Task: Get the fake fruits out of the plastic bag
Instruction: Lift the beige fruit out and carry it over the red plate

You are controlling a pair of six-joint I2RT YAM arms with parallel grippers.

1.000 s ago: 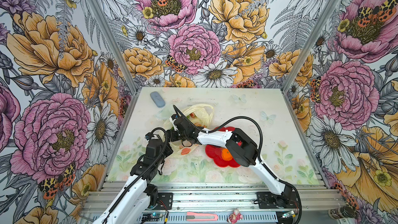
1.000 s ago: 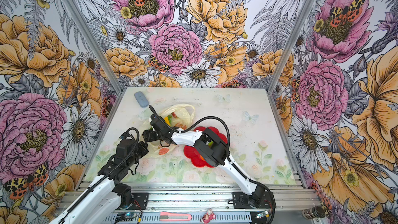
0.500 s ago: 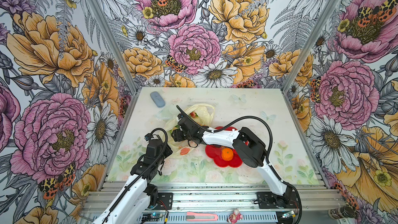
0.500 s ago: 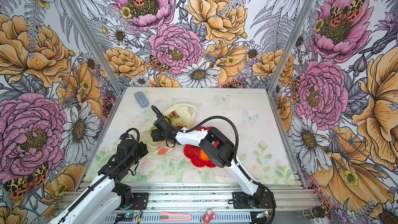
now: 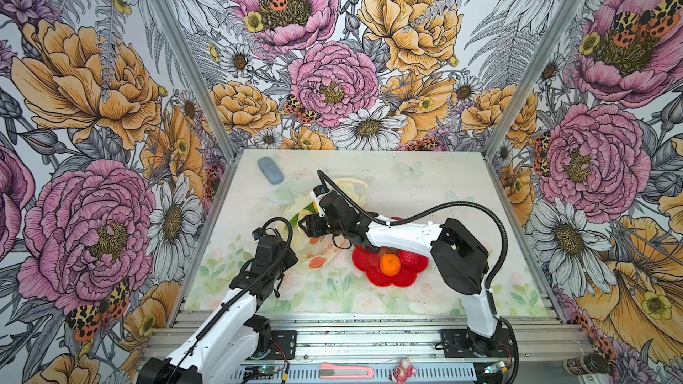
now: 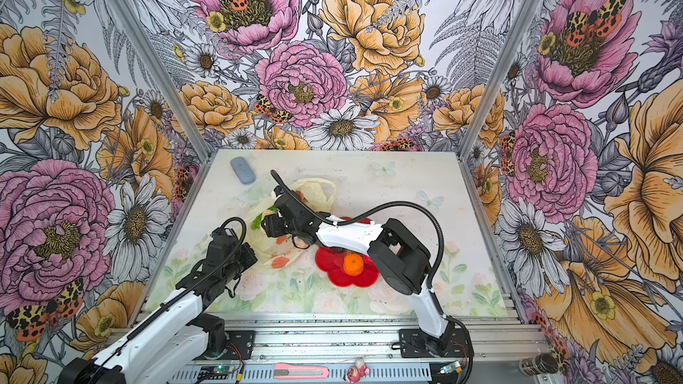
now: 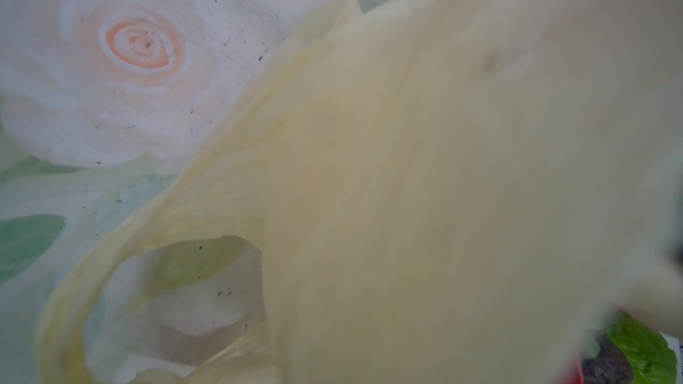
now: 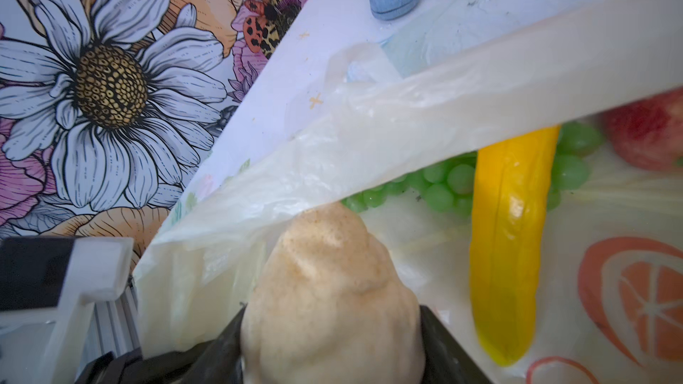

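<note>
Blurred pale-yellow bag [image 7: 425, 186] film fills most of the view. Its handle loop [image 7: 148, 243] arches over the desk [image 7: 229, 5], which bears a painted rose [image 7: 140, 40]. Beyond the film's edge peek a green fruit [image 7: 646, 354] and a dark brown piece [image 7: 606, 365].

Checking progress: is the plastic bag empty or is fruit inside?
Not empty: the right wrist view shows a yellow banana, green grapes and a red apple inside the plastic bag; a cream piece sits between the fingers.
</note>
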